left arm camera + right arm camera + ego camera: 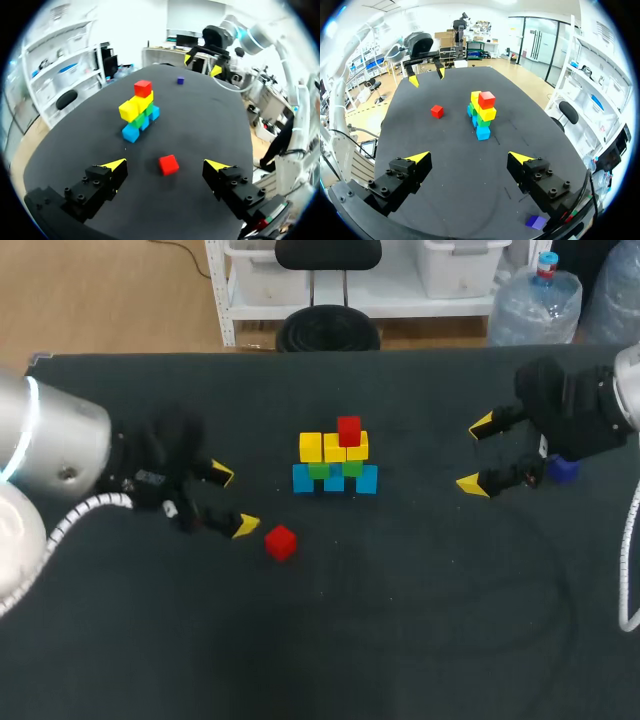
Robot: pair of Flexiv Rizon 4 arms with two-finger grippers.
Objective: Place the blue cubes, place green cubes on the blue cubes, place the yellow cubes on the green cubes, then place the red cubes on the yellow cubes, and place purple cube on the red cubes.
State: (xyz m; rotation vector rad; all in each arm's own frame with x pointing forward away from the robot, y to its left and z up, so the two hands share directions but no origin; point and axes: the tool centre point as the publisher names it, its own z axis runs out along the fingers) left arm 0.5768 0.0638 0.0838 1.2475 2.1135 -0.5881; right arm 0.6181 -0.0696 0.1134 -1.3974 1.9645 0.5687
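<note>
Where stacked cubes [336, 465] sit: dark matte table [400, 620].
Left gripper [234, 500]: spread wide, red cube [281, 541] just ahead.
Right gripper [476, 455]: spread wide, purple cube [564, 470] beside.

The head view looks steeply down from above and behind on the whole black table [400, 640]. The left and right wrist views face each other low across it; all share the central stack of coloured cubes [337, 465].
</note>
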